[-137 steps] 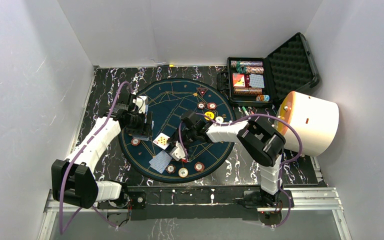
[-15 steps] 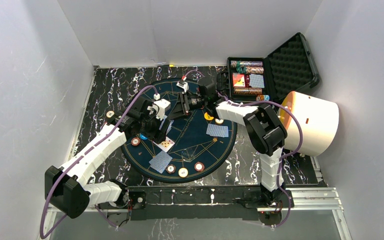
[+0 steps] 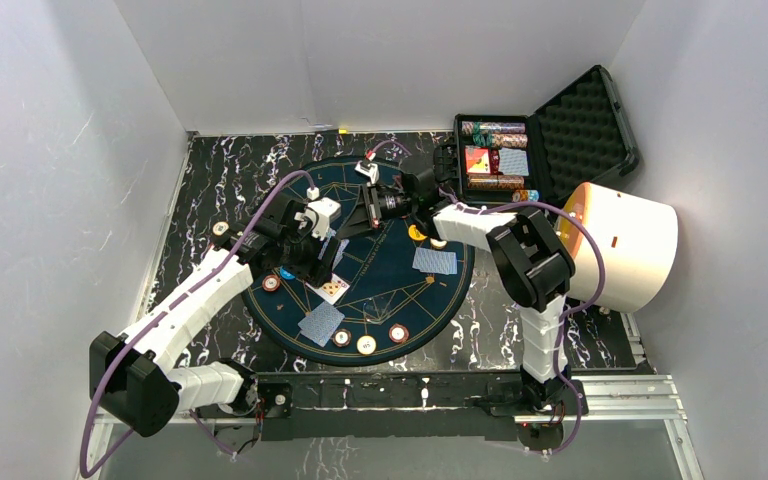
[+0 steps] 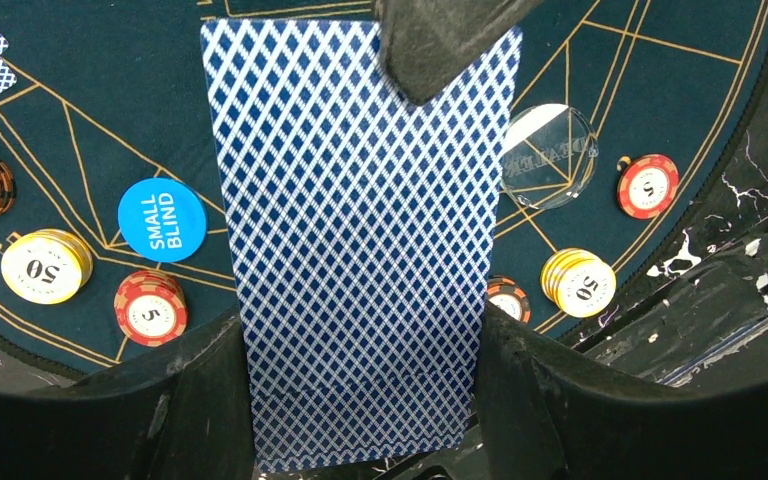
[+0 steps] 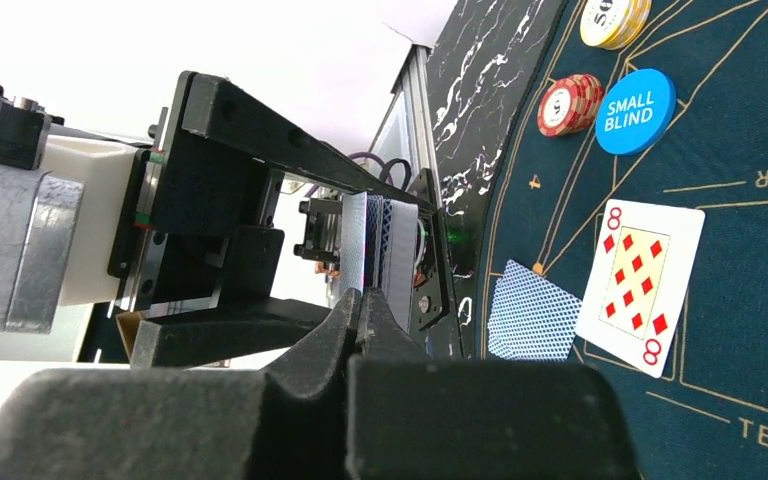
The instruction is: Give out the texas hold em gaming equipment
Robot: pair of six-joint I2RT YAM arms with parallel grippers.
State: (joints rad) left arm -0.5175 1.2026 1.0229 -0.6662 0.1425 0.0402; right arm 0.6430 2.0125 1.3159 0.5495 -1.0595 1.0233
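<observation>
My left gripper [image 3: 317, 238] is shut on a deck of blue-backed playing cards [image 4: 360, 240], held above the left part of the round dark mat [image 3: 380, 290]. My right gripper [image 3: 353, 217] is shut on the far edge of the deck's top card [image 5: 358, 235]; its fingertip [image 4: 440, 45] shows over the card. On the mat lie a face-up eight of diamonds [image 3: 332, 288], two pairs of face-down cards [image 3: 321, 322] [image 3: 435, 261], a blue small blind button [image 4: 162, 219], a yellow button [image 3: 417, 233], a clear dealer button [image 4: 550, 157] and several chip stacks [image 3: 366, 344].
An open black case [image 3: 500, 160] with chip rolls and card boxes stands at the back right. A big white cylinder with an orange end [image 3: 625, 245] lies at the right. A single chip [image 3: 221, 229] lies on the marble table left of the mat.
</observation>
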